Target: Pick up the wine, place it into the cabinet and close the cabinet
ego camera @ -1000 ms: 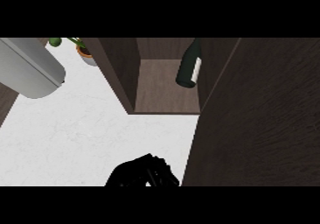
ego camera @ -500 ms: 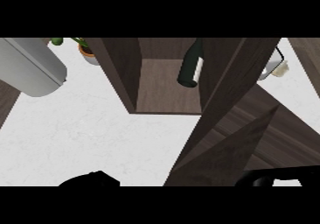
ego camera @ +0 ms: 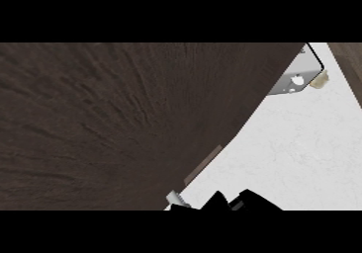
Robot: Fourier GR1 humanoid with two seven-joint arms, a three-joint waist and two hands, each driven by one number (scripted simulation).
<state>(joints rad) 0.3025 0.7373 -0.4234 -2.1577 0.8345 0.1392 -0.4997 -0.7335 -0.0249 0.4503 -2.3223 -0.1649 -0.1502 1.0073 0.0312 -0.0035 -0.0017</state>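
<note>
Countertop (ego camera: 308,148) of white, faintly mottled stone shows only as a wedge at the right of the head view; the rest is taken up by a dark brown wood-grain cabinet door (ego camera: 118,123), which fills the picture from the left edge to a slanting edge running from upper right down to the bottom centre; a paler strip lies along that edge low down; a grey metal object (ego camera: 297,74) with a small beige thing beside it sits at the top right, and another strip of dark wood crosses the far right corner. Half a second ago the open cabinet, its inside and the dark wine bottle standing in it were visible, along with the plant pot and the pale appliance at the left; now the door hides all of them, so the wine cannot be seen. A black hand (ego camera: 235,203) shows at the bottom edge just beside the door's edge; which hand it is and whether its fingers are curled cannot be told.
</note>
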